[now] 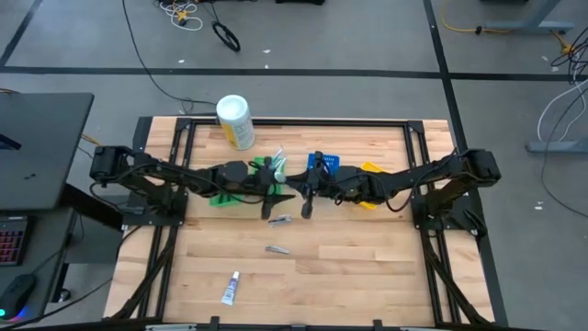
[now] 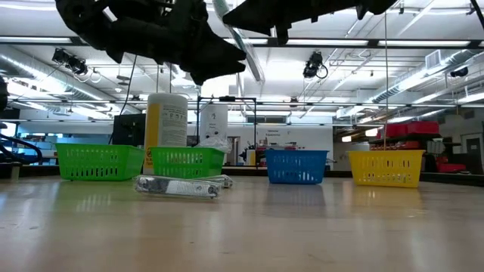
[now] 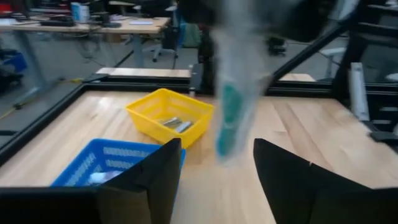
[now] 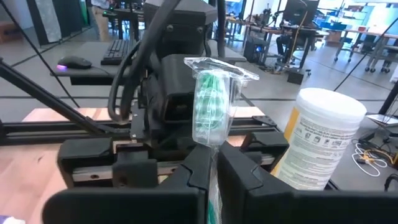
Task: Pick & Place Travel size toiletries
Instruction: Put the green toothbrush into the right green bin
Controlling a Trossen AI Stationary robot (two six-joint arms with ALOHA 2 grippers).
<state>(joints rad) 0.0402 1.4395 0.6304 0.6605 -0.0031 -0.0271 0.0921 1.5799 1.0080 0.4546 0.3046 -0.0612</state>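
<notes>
Our two arms meet over the middle of the table. Our right gripper pinches a clear-wrapped green toothbrush, its fingers pressed against the packet, which stands upright above them. Our left gripper faces it with its fingers spread wide, one on each side of the packet and not touching it; from our left wrist the toothbrush hangs blurred in the gap. From table height the packet shows as a pale strip high in the air between our dark arms.

Below us a silvery piece lies flat on the wood, just in front of the green bins. From above we see a second silvery piece nearer the front, and a white tube with a blue end well apart from it, close to the front edge. The blue bin holds something pale, and the yellow bin holds a few small silvery items. A white-and-yellow canister stands at the back edge.
</notes>
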